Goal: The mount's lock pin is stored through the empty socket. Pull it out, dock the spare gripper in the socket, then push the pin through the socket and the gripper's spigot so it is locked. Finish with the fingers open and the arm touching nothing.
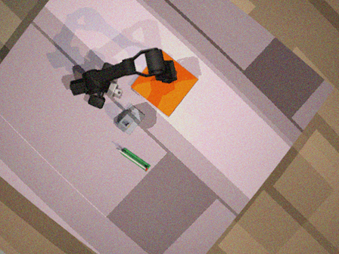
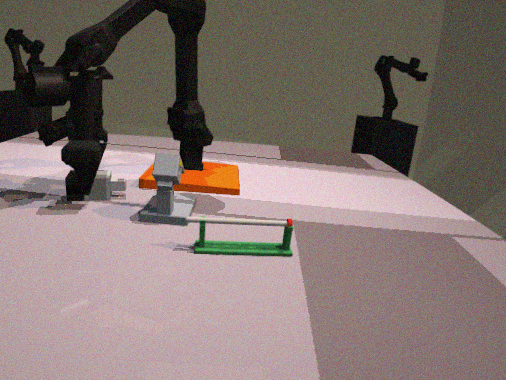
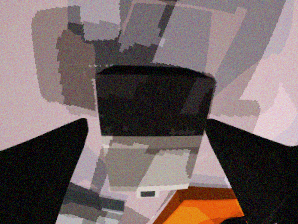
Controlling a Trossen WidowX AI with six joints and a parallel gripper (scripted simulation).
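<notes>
While the view is taken from left to right in the exterior picture, a small dark arm (image 2: 19, 57) is seen in the background at the far left. In front of it, the gripper (image 1: 91, 87) (image 2: 82, 190) (image 3: 148, 124) is held low over the table (image 1: 213, 120) (image 2: 150, 310) (image 3: 17, 75), pointed downward. Its fingers are spread wide, and nothing is grasped.

The spare gripper (image 1: 114, 90) (image 2: 103, 185) (image 3: 148, 124), pale with a black end, is laid on the table; in the wrist view its black end is framed between the spread fingers. Whether it is touched by them cannot be told.

Just to the right, the grey mount (image 1: 130, 120) (image 2: 167, 167) is stood upright on its flat base, and the spare gripper is not docked in it. Behind the mount, the orange plate (image 1: 178, 97) (image 2: 220, 180) (image 3: 200, 209) is stood on by the arm's base.

Farther right, the white lock pin (image 1: 131, 160) (image 2: 240, 220), red at its right end, is carried level on the green stand (image 1: 135, 158) (image 2: 242, 248), apart from the mount. Another dark arm (image 2: 387, 92) is seen on a black block (image 2: 385, 140) in the right background.
</notes>
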